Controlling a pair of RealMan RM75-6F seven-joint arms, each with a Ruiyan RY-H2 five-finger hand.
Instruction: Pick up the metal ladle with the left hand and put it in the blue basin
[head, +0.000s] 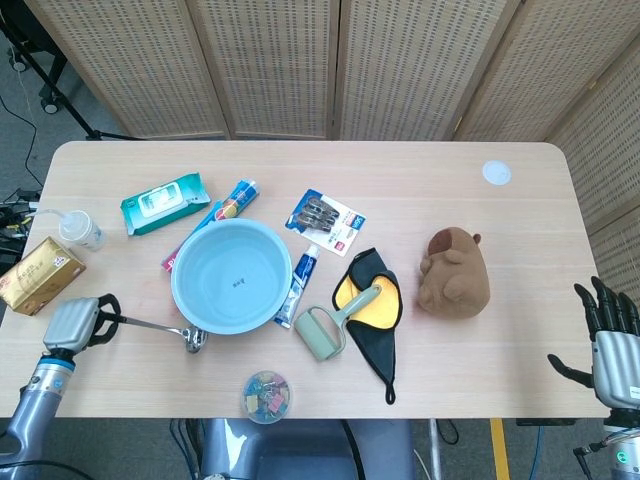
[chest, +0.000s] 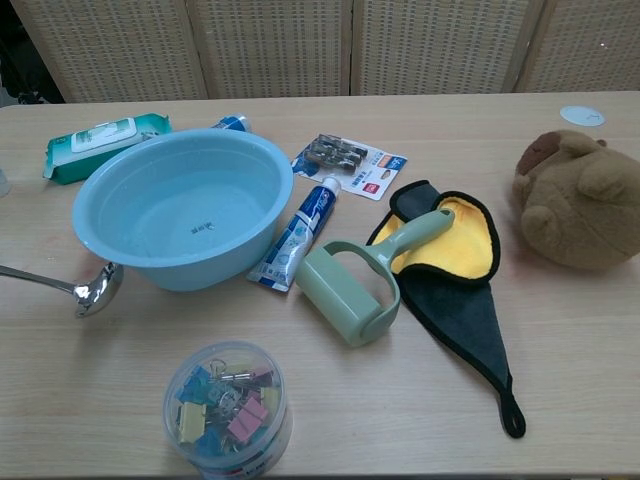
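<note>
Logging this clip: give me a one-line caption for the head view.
Left robot hand holds the metal ladle by its handle beside the blue basin.

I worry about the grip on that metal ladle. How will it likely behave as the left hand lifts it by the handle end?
The metal ladle looks rigid, so it should not bend. Its polished thin handle seems slippery, and the left hand holds it at the far end, so the bowl's weight may make it droop or twist. The bowl sits close beside the blue basin and could knock its wall.
</note>
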